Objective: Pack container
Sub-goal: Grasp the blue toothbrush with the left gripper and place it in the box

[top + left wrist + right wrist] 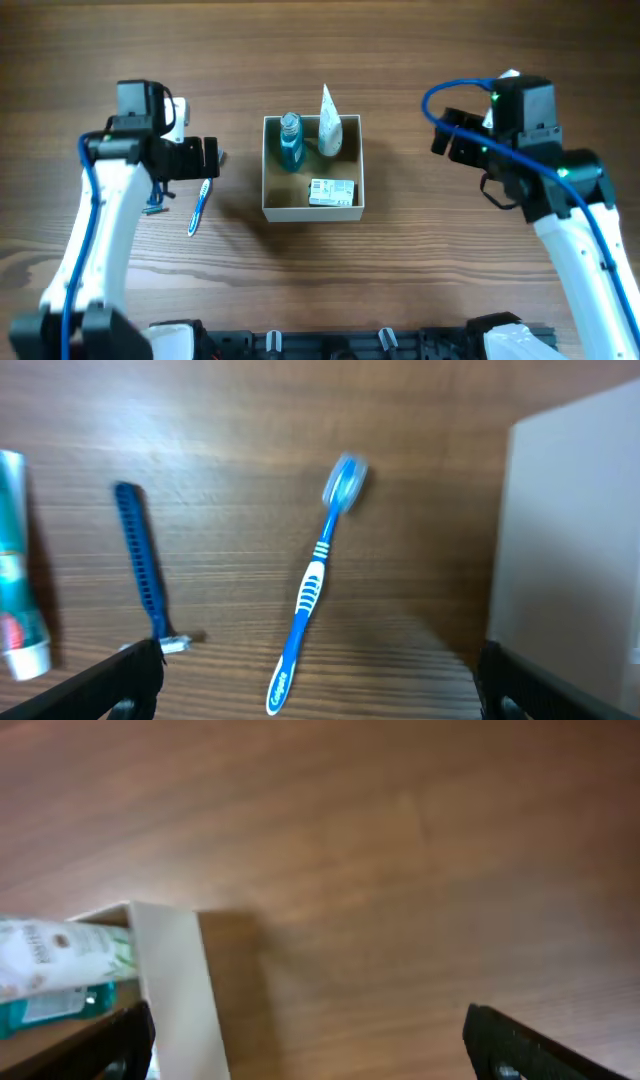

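Note:
The container [312, 212] is a square box with white walls and a brown inside, at the table's middle. It holds a blue bottle [291, 140], a white tube [330, 125] and a small white packet [332, 191]. A blue toothbrush [200, 207] lies on the table left of it, also seen in the left wrist view [315, 575]. My left gripper [208, 155] is open and empty above the toothbrush's head end. My right gripper [445, 135] is open and empty, off the container's right side [305, 1045].
A blue razor [140, 565] and a teal-and-white toothpaste tube [15, 560] lie left of the toothbrush; the razor [155, 203] is partly under my left arm. The container's white wall shows in both wrist views [570, 530] [175, 980]. The table is brown wood.

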